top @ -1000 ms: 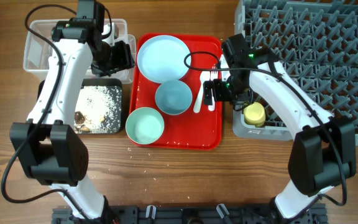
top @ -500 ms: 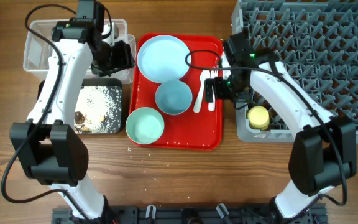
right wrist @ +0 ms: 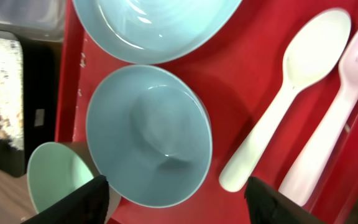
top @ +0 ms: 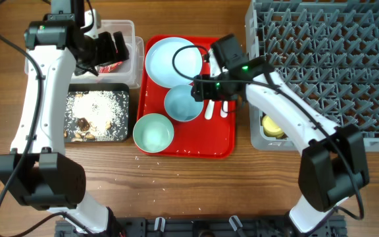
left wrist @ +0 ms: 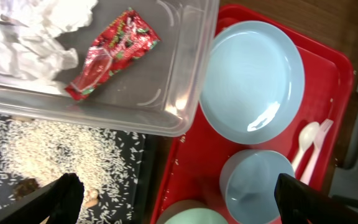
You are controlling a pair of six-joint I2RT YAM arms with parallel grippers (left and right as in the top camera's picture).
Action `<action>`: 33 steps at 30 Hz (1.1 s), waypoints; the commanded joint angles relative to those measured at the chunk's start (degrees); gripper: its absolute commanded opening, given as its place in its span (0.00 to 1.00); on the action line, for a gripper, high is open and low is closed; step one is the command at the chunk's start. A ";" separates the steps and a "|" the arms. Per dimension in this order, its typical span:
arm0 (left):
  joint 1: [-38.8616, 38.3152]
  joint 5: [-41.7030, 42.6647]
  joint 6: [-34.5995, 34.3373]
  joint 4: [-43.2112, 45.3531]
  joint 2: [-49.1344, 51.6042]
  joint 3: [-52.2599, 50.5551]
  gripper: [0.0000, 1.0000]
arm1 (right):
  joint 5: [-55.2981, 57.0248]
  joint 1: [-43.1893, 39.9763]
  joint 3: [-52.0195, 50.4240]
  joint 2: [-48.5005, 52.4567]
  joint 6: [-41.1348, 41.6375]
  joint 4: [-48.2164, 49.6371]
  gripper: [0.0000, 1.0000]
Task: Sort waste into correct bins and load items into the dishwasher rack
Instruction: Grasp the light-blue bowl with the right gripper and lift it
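Observation:
The red snack wrapper (left wrist: 110, 53) and white tissue (left wrist: 30, 31) lie in the clear tub (left wrist: 191, 93). My left gripper (left wrist: 179, 199) is open and empty, above the tub's right end (top: 107, 49). The black tray (top: 97, 116) holds white crumbs and brown bits. The plate (top: 172, 61), two bowls (top: 183, 103) (top: 153, 131), spoon (top: 210, 108) and fork (top: 224, 108) lie on the red tray (top: 222, 145). My right gripper (right wrist: 179, 202) is open and empty, just above the middle bowl (right wrist: 148, 134). The yellow cup (top: 273, 124) sits in the grey rack (top: 328, 66).
The rack fills the right side of the table, its left edge close beside the red tray. The clear tub and black tray stand one behind the other left of the red tray. A few crumbs lie on the wood in front.
My right gripper has moved left from the rack's edge to over the middle bowl. My left arm has shifted left and back over the clear tub.

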 commanded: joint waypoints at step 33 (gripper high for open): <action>0.50 -1.40 0.13 0.02 -0.68 0.81 1.00 | 26.53 -3.34 6.29 -11.10 6.38 -7.85 0.04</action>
